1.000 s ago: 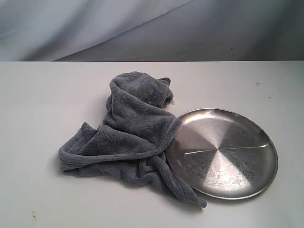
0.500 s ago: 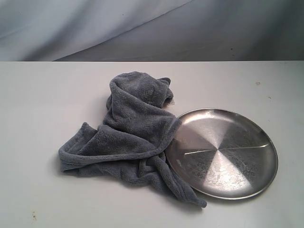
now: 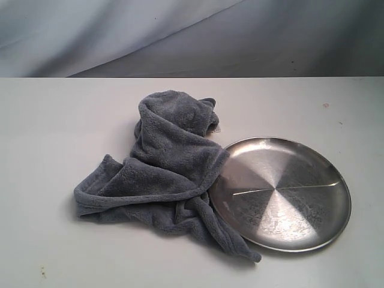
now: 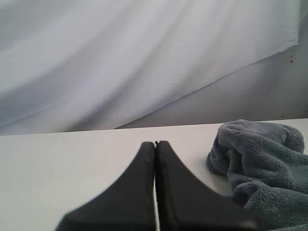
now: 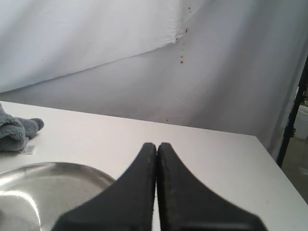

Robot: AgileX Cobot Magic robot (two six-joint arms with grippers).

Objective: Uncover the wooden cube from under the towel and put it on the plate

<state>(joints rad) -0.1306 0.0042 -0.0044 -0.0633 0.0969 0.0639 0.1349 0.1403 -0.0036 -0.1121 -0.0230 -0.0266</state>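
A grey-blue towel lay bunched in a loose heap on the white counter, its plush folds rising to a hump at the far end and trailing off in a narrow tail towards the near edge. Just beside it on the right sat the round silver plate, bare and shining, with the towel's edge lapping over its left rim. A small white label poked out of the cloth near the top of the heap. The wooden cube was nowhere in sight; it may have been under the raised part of the towel, but the folds hid whatever lay beneath. A pale draped backdrop hung behind the counter.

Neither arm reached into the wide view. Seen from the left wrist, the left jaws were clenched tight with nothing between them, hanging over bare counter near the towel but apart from it. Seen from the right wrist, the right jaws were likewise pressed together and empty, poised over bare counter to the right of the plate.
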